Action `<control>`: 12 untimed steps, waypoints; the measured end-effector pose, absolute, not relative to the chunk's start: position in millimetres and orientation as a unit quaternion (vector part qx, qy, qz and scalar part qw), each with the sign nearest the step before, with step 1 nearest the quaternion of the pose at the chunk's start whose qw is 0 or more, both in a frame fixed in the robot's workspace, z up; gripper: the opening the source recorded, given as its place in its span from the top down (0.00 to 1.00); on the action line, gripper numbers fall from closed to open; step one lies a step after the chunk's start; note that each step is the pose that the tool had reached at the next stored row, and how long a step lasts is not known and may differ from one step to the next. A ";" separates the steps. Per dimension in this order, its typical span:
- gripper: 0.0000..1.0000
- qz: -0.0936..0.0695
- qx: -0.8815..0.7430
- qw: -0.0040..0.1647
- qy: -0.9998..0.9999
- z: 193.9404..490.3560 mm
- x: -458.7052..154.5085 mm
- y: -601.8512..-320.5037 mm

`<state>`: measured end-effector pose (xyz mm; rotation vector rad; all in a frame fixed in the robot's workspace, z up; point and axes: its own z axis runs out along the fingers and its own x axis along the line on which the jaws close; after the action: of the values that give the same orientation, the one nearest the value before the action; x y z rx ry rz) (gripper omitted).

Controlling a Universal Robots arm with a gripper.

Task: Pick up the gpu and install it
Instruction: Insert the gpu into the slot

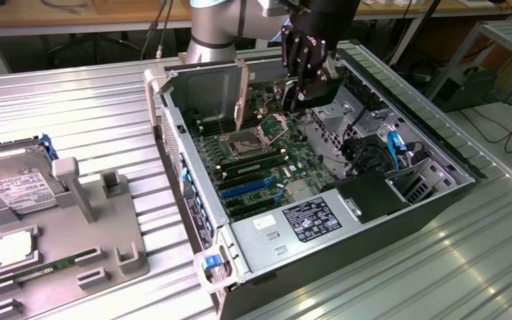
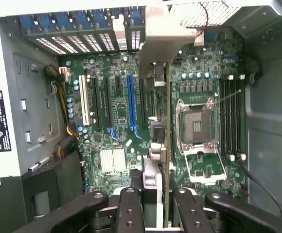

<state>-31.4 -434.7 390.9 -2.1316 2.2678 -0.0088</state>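
An open computer case (image 1: 178,143) lies on its side on the metal table. Above its motherboard (image 1: 265,163) my gripper (image 1: 304,90) is shut on the gpu (image 1: 239,93), which stands on edge with its metal bracket towards the case's rear wall. In the wrist view the gpu (image 2: 167,145) shows as a thin edge running away from my gripper (image 2: 153,196), and its bracket (image 2: 163,39) sits near the rear slot openings. The card hangs over the board between the blue expansion slot (image 2: 130,104) and the CPU socket (image 2: 197,126). Whether it touches a slot is hidden.
On the exterior view's left, a grey parts tray (image 1: 105,233) holds a silver hard drive (image 1: 16,187), a square chip (image 1: 14,248) and a green memory stick (image 1: 47,270). A drive cage and cables (image 1: 376,153) fill the case's front end.
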 end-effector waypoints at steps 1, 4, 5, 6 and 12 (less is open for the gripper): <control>0.72 -0.003 -0.688 0.015 0.726 389.0 -31.7 -434.8; 0.72 -0.002 -0.697 0.014 0.717 384.0 -32.7 -434.7; 0.72 0.000 -0.699 0.012 0.715 382.0 -33.4 -434.7; 0.72 0.003 -0.699 0.009 0.715 381.0 -33.5 -434.7; 0.72 0.011 -0.699 0.000 0.715 374.8 -35.0 -434.7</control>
<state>-35.0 -434.7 374.8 -2.1953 2.2483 0.0356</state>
